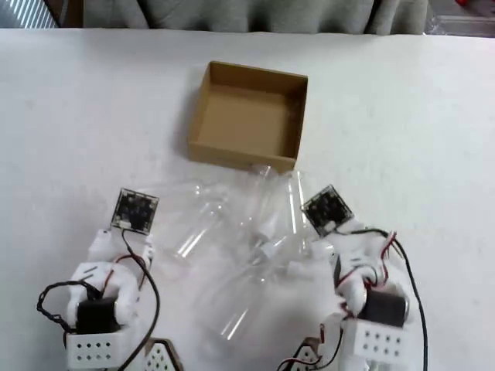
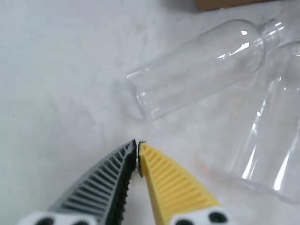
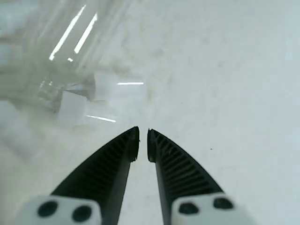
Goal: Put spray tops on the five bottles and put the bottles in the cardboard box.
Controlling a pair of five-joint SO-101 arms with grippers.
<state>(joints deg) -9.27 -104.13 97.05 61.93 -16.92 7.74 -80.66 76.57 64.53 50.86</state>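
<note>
High view: clear plastic bottles [image 1: 290,209] lie heaped beside box [image 1: 247,77]. Likely light, slick, prone to roll (grip mid-body). Left gripper [image 2: 137,146] fingers pressed together; right gripper [image 3: 143,138] fingers almost touching, empty.

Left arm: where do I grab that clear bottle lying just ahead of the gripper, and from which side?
Probably mid-length on the straight body of the bottle, from above, fingers spanning its width. It lies on its side, base toward the left gripper, and a second bottle crowds its neck end.
</note>
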